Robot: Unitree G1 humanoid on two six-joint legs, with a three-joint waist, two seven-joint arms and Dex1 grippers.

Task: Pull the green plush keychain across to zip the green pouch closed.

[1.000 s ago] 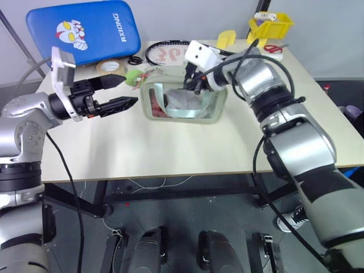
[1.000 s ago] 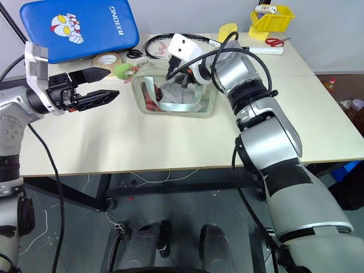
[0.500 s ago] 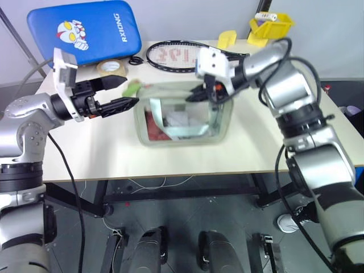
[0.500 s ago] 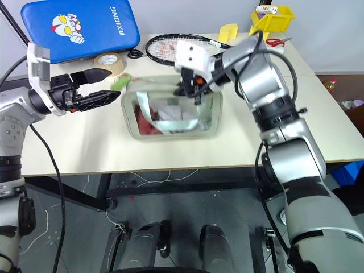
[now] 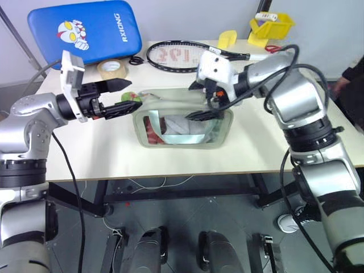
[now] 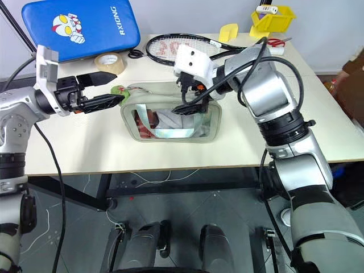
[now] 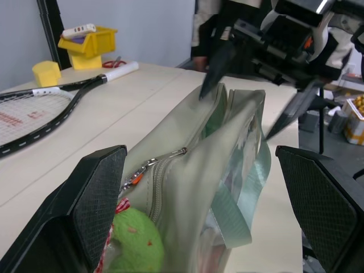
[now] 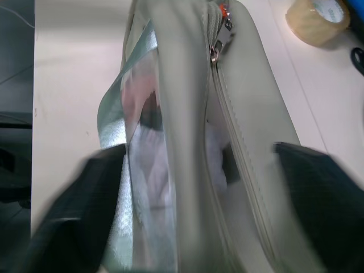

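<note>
Sage-green fabric forms the green pouch [image 5: 185, 124], a boxy bag with a clear plastic window that is seen standing near the middle of a pale tabletop [image 5: 114, 156]. Red and white contents are seen through the window, and a light green strap [image 5: 187, 138] in front of it. Along the pouch's top edge a zipper [image 8: 227, 96] is seen, with its metal pull at the end nearest the left gripper. At that same end, touching the pouch's corner, the green plush keychain [image 7: 133, 244] is found, a fuzzy bright green ball with small pink flecks.

The left gripper [image 5: 120, 98] is held level at the pouch's left end, with its two black fingers spread wide apart; the plush keychain lies between them, and no contact is seen. In the left wrist view the two textured finger pads [image 7: 99, 199] are shown on either side of the pouch end, apart from it.

The right gripper [image 5: 200, 102] is held over the right part of the pouch's top, angled downward, with its fingers spread apart and nothing held between them. One fingertip is seen beside the far top edge, the other at the front face by the window; whether either one touches the fabric cannot be told.

Behind the pouch are seen a racket [image 5: 176, 55], a roll of tan tape [image 5: 111, 69], a blue padded case [image 5: 82, 31] and a yellow bin [image 5: 271, 25].
</note>
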